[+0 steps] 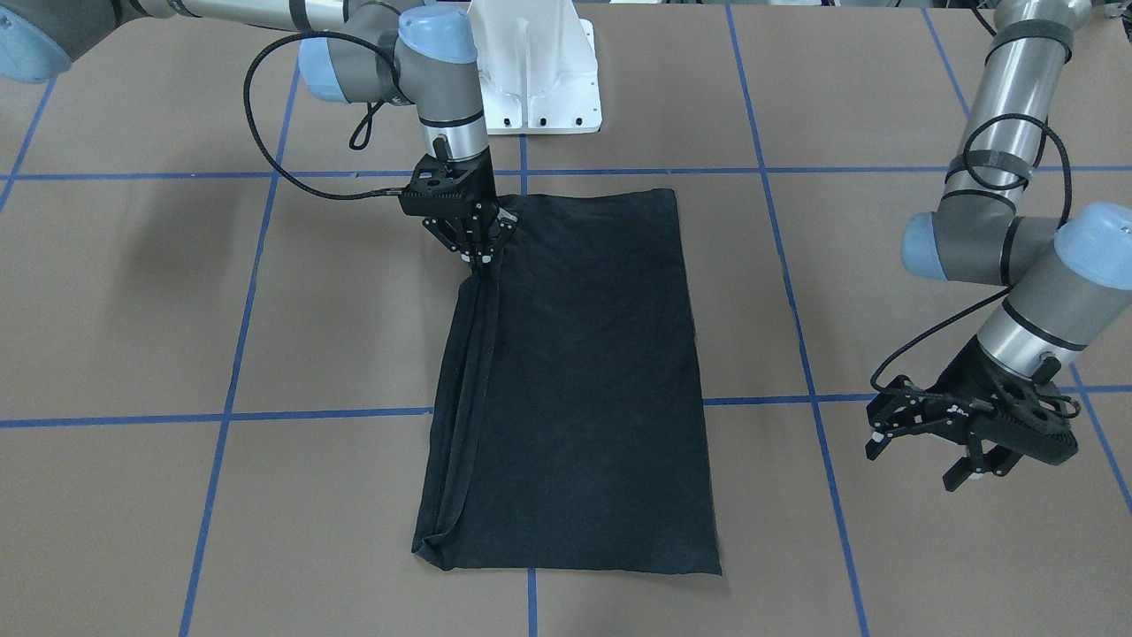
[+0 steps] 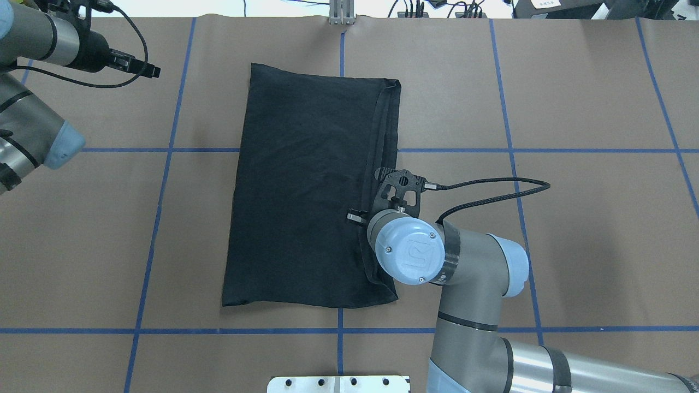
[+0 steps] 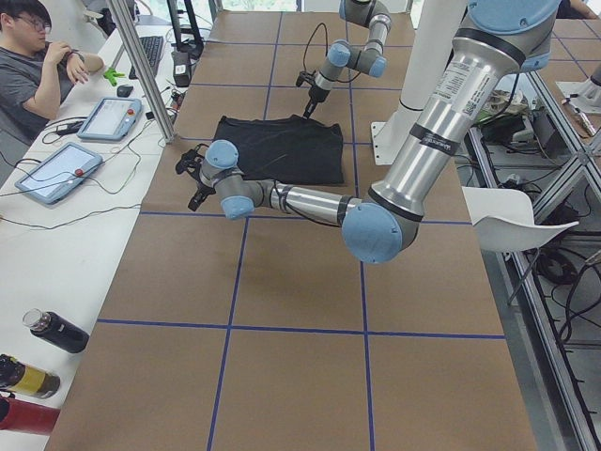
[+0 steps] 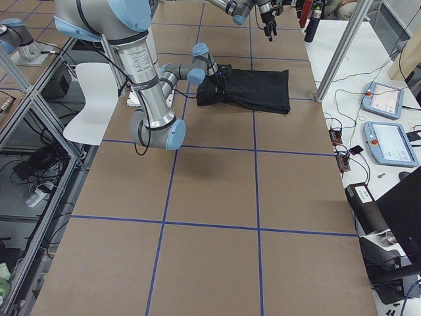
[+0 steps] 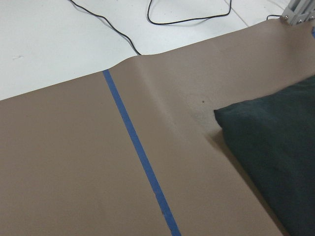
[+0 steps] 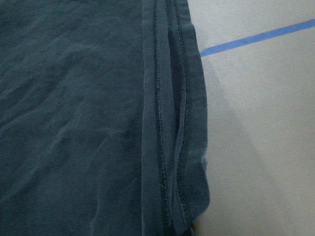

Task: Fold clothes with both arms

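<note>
Folded black cotton T-shirt (image 1: 584, 380) lies mid-frame on the brown paper desk (image 1: 133, 310). The right black claw (image 1: 478, 258), upper centre, pinches its layered hem, tenting it, likely to drag it. The left claw (image 1: 915, 464) hangs lower right, fingers apart, clear of the cloth.

two jointed arms of silver-grey tube, each segment ending in a light-blue cap. right arm (image 2: 469, 349): round joint cap (image 2: 409, 254) with four small screws and an embossed mark at its centre; dark bands ring the tube; braided black right-arm cable (image 2: 491, 190). right tool (image 1: 480, 259): black, with a perforated housing and thin linked fingers. left arm (image 1: 1013, 97): same tube and caps, with black straps (image 1: 982, 164) binding the left-arm cable (image 1: 929, 341). left tool (image 1: 915, 464): black, with a toothed mount and pale fingertip pads. white base pedestal (image 1: 531, 80): dark bolts along its foot.
</note>
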Available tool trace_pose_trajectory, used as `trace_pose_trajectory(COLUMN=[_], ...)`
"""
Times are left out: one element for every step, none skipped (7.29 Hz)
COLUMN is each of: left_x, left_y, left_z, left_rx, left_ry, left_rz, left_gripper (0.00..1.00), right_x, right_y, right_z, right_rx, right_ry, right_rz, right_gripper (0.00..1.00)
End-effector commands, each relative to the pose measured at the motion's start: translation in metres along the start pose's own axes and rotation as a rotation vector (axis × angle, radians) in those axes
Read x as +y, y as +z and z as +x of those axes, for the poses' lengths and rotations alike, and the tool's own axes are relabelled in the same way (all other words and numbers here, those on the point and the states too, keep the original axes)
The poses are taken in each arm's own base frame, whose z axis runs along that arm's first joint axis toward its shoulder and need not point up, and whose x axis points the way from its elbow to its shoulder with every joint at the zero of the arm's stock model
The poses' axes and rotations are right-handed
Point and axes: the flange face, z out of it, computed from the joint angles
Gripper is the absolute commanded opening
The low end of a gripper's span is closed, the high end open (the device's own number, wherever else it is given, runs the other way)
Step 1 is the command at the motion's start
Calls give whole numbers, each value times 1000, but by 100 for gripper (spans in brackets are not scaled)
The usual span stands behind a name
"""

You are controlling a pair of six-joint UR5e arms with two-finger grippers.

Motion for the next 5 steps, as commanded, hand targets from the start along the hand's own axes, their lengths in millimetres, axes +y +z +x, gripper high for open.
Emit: trace_pose_trajectory(left_x=[1,3,4,5,5], left_y=[1,4,4,6,6], left_z=[3,6,7,9,9], left_rx=[4,8,11,12,13], left_ry=[3,6,8,9,10], left_rz=[-1,-5,-3,-8,-7], left_gripper=[100,100,100,100,100], right_x=[-6,-9,-16,-25,-35], right_y=[6,9,9,10,9], right_z=[21,28,29,33,35], right_rx=[31,44,44,53,56], right_ry=[-42,-51,-71,-93,-122], right_rz=[6,10,18,24,36], right_gripper=[0,0,9,81,100])
